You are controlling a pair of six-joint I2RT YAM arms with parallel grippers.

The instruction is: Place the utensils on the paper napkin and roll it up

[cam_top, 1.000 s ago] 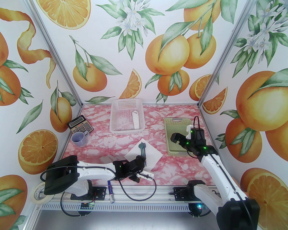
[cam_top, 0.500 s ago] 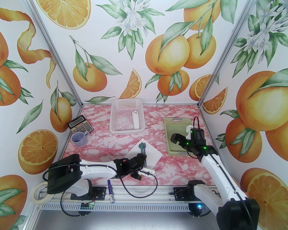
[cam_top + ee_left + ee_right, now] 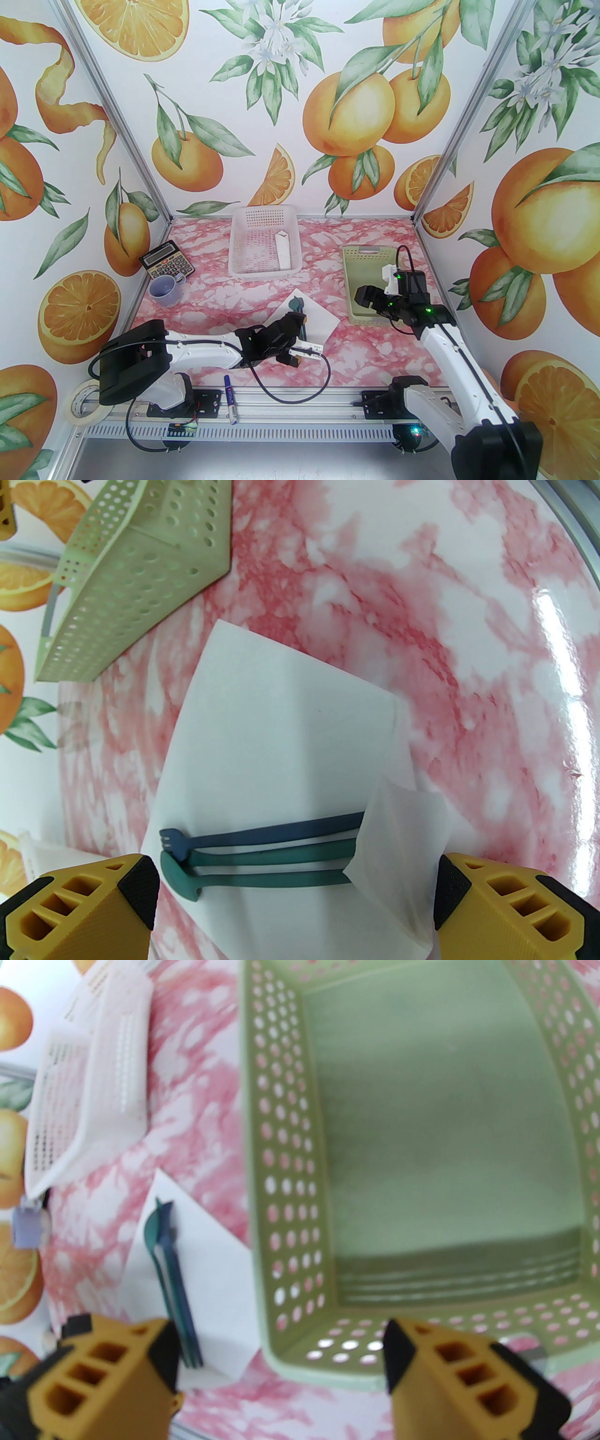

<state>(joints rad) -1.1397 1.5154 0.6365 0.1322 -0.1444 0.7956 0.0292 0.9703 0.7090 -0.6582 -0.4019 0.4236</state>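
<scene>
Left margin: a calculator [image 3: 167, 266] and a lilac cup [image 3: 165, 289] stand well apart from the work and have no part in it.

Left end effector [image 3: 293, 892]: fingers spread wide, gripping nothing. It hangs low over the napkin [image 3: 281, 742], one yellow, ribbed finger off each end of the utensils [image 3: 272, 855]. Judged purpose: to straddle the bundle and take up the paper for the roll.

Centre: the napkin is thin, matte white paper, lying as a diamond on the glossy pink-marbled worktop [image 3: 211, 300]. Its near corner is turned over the handle ends and stands slightly lifted, as limp paper does. The utensils are three slim plastic pieces, two teal and one bluer, lying on the napkin side by side and parallel, heads together. A fork head is legible. Placement is judged complete and the rolling barely begun.

Right: a pale green basket [image 3: 276, 1194], rigid plastic with perforated walls and a smooth floor, sits just beside the napkin.

Right end effector [image 3: 281, 1353]: fingers apart, nothing between them, poised over the basket's near wall. Judged to be standing by.
</scene>
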